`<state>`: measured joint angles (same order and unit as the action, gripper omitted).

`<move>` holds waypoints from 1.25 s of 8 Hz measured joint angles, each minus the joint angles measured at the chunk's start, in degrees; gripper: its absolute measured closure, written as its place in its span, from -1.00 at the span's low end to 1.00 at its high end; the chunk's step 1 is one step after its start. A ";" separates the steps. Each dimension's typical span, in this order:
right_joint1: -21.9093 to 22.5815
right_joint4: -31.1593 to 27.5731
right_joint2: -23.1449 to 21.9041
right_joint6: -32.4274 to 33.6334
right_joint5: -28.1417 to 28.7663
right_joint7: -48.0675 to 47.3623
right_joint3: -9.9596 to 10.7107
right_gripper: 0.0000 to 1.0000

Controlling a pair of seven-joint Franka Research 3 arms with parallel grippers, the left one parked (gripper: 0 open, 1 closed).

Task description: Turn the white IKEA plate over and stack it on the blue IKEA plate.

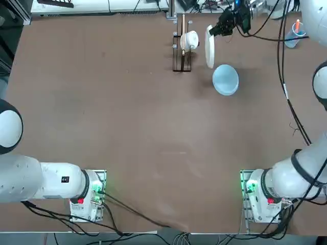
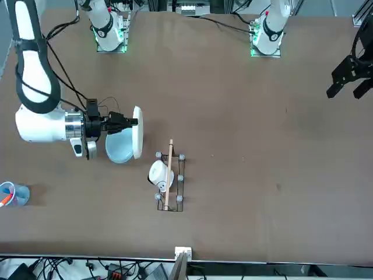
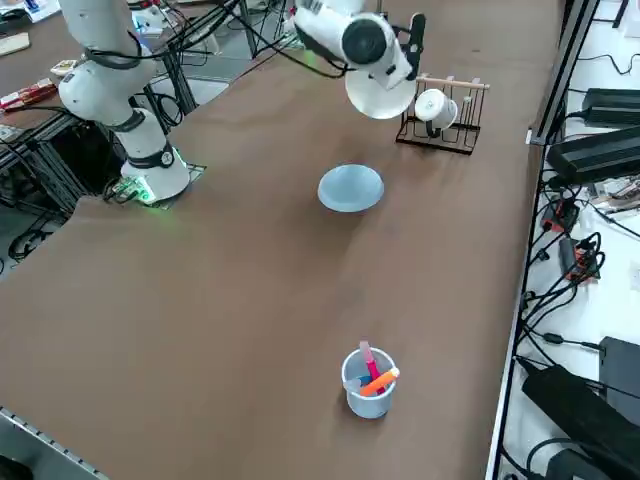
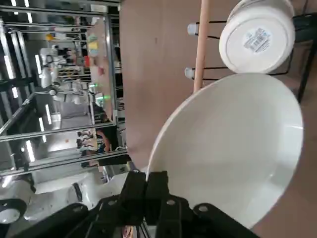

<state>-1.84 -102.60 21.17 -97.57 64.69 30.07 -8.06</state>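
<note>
My right gripper is shut on the rim of the white IKEA plate. The plate hangs on edge in the air, well above the table. Its hollow face shows in the right wrist view. The blue IKEA plate lies flat on the table just beside and below the white plate, nearer the robot's base. The two plates do not touch.
A wire and wood rack holds a small white cup just to the left of the held plate. A clear blue cup with pens stands at the table's right edge.
</note>
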 joint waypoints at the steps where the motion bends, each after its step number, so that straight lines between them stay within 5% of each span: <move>1: -1.64 -2.50 1.44 1.78 1.37 7.24 0.18 0.96; 5: -7.35 -4.43 13.69 7.79 2.88 27.57 0.47 0.96; 10: -10.53 -3.89 15.49 9.38 0.64 31.27 0.74 0.96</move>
<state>-12.37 -106.49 36.66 -88.20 65.32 61.34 -7.31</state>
